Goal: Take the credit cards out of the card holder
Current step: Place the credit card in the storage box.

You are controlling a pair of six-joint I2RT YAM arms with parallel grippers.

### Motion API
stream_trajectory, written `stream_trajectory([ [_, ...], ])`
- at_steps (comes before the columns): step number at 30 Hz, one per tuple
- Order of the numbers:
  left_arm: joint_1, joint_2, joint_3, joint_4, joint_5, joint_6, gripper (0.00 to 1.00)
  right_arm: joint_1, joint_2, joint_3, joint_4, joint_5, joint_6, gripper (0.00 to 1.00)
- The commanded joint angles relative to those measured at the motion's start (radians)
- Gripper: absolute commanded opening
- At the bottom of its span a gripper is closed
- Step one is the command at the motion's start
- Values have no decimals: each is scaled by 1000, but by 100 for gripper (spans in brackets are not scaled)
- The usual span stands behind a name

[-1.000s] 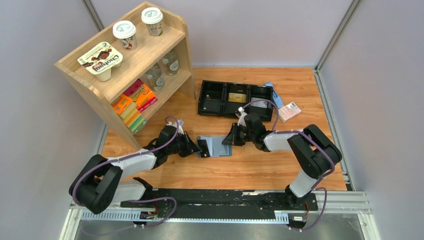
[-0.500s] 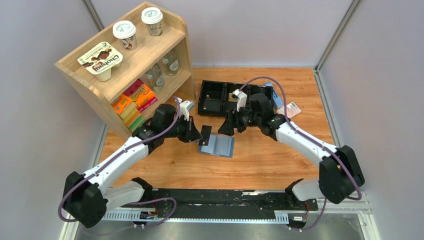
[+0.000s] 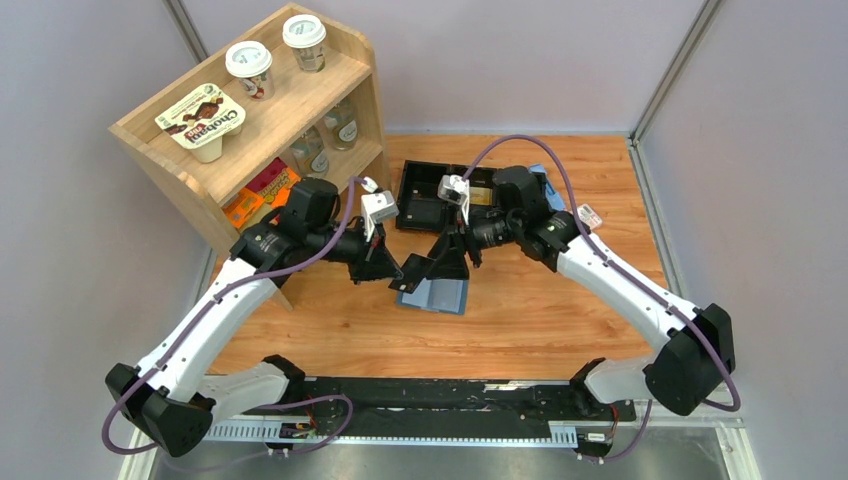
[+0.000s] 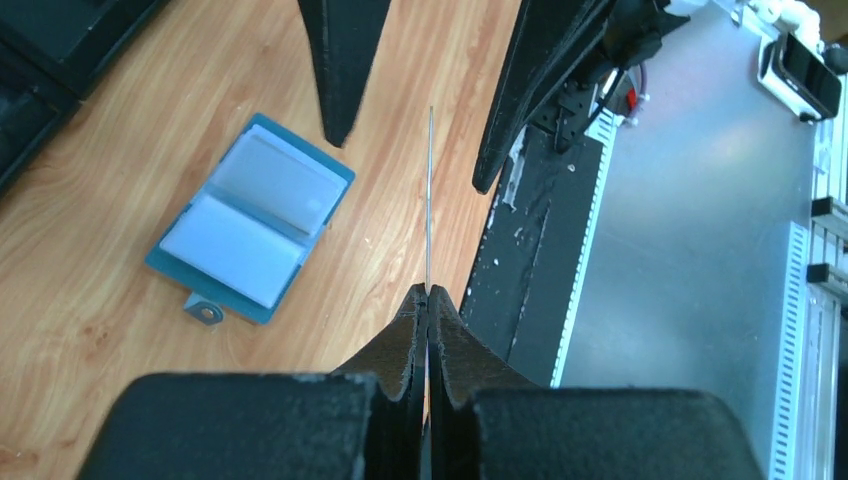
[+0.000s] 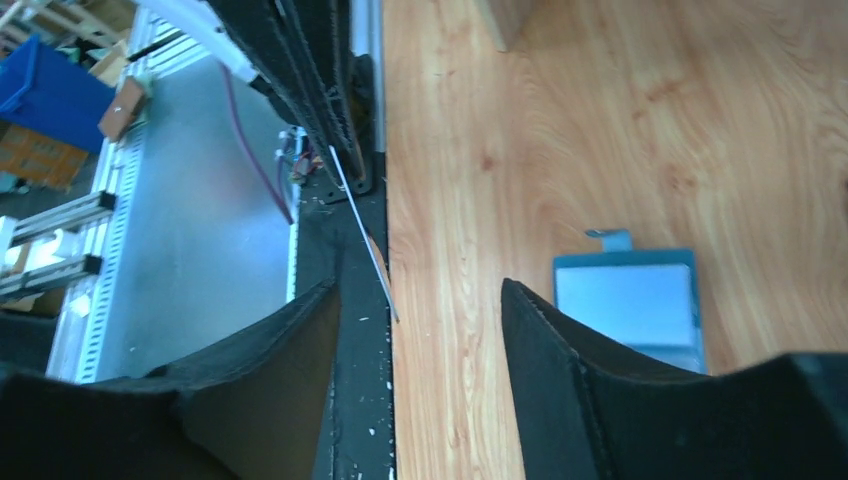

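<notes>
The teal-blue card holder point(image 3: 433, 295) lies open on the wooden table, its pale pockets facing up, also clear in the left wrist view point(image 4: 250, 215) and the right wrist view point(image 5: 628, 305). My left gripper point(image 3: 394, 270) hangs above the holder's left side, shut on a thin black credit card point(image 3: 413, 268). That card shows edge-on point(image 4: 430, 200) past the shut left gripper point(image 4: 428, 292). My right gripper point(image 3: 447, 262) faces it, open point(image 5: 420, 290), and the card's free end point(image 5: 365, 235) reaches between its fingers without touching them.
A long black three-compartment tray point(image 3: 405, 200) sits behind the grippers, partly hidden by the right arm. A wooden shelf point(image 3: 250, 120) with cups and packets stands at the back left. A pink-white packet point(image 3: 587, 215) lies at the right.
Both arms have risen off the table. The left gripper lifted the black card up from the holder. The right gripper let go of the holder's right edge and opened around the card's end.
</notes>
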Motion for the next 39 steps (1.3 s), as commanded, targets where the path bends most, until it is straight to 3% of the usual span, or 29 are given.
stream_trajectory([
  [1, 5, 8, 36, -111, 61, 113, 0, 18, 25, 64, -33, -129, -51, 55],
  [3, 5, 11, 38, -109, 68, 113, 0, 23, 34, 72, -32, -151, -51, 42],
  [6, 5, 14, 35, -97, 49, 110, 0, 24, 52, 78, -41, -157, -49, 6],
  [7, 5, 14, 35, -94, 45, 108, 0, 24, 59, 83, -53, -155, -57, 0],
  [11, 5, 6, 30, -73, -15, 87, 2, 21, 88, 92, -87, -123, -64, 0],
  [13, 5, -9, 19, -36, -125, 53, 13, 9, 100, 86, -79, -81, -42, 0],
  [14, 5, -26, 12, -23, -223, 39, 24, 0, 106, 81, -61, -53, -19, 0],
  [15, 5, -35, -3, -2, -303, -5, 29, -11, 117, 75, -43, -31, 12, 0],
  [16, 3, -50, -11, 4, -455, -25, 40, -23, 121, 69, -11, -2, 65, 0],
  [19, 3, -70, -31, 0, -693, -129, 57, -46, 151, 57, 65, 181, 194, 0],
  [22, 5, -106, -56, 3, -845, -224, 60, -57, 192, 77, 95, 416, 322, 0],
  [25, 5, -176, -121, 42, -897, -303, 64, -62, 249, 114, 117, 609, 448, 0],
  [27, 5, -219, -164, 65, -899, -330, 76, -66, 287, 133, 151, 715, 532, 0],
  [29, 5, -253, -189, 61, -917, -355, 76, -71, 341, 158, 178, 786, 598, 0],
  [39, 5, -336, -211, 1, -930, -389, 76, -72, 670, 455, 159, 895, 747, 0],
])
